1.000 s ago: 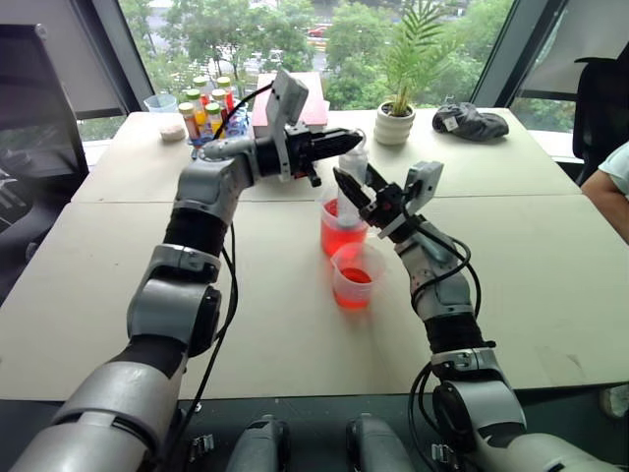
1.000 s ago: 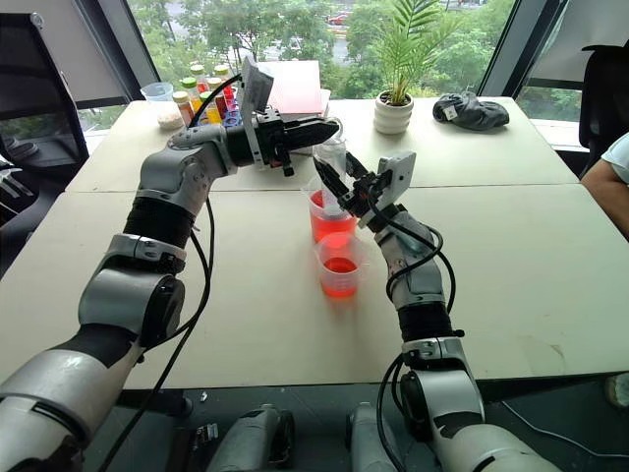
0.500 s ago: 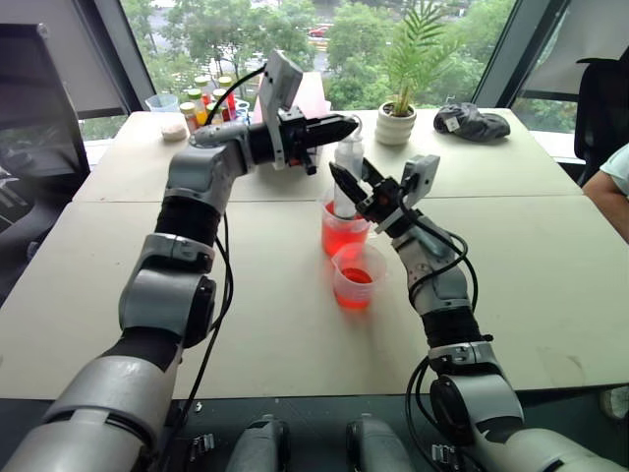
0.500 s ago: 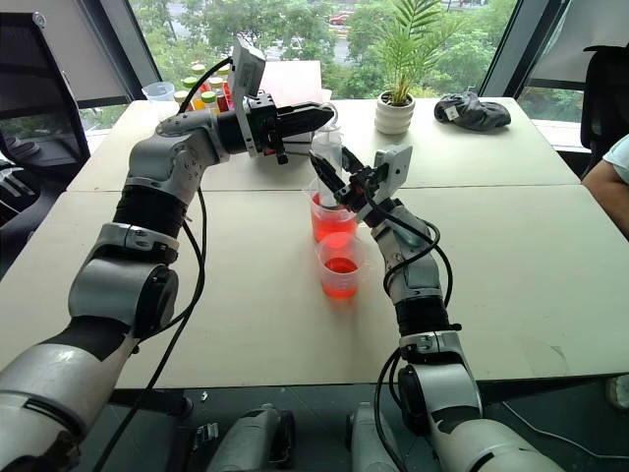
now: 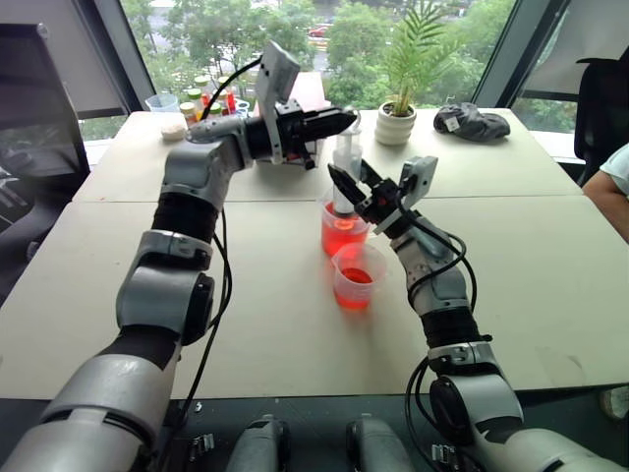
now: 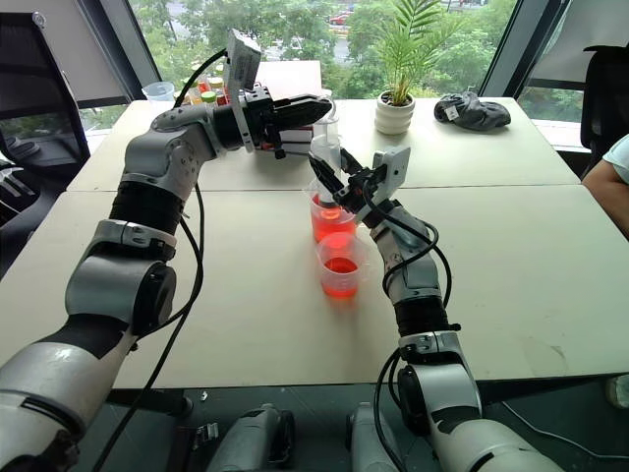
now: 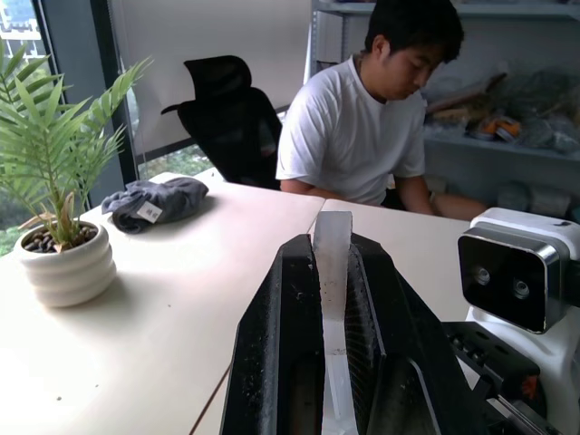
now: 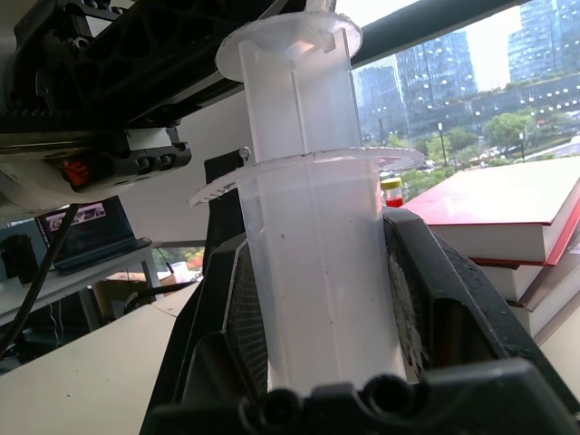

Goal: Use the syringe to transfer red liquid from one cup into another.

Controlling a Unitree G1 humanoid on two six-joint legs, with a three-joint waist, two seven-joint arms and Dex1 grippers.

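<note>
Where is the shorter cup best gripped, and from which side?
Grip the shorter cup across its clear wall, above the red liquid, coming level from the robot's left. The taller cup stands close behind it and the right arm passes on its right. Its mouth is open, so probably keep it upright.

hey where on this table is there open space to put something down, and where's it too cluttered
Free: the near table left of the two cups, and the stretch right of the right arm toward the far edge. Also the far tabletop between the plant pot and the dark cloth. Crowded: the middle, where the tall cup, short cup, syringe and both grippers meet, and the far-left corner with bottles and books.
</note>
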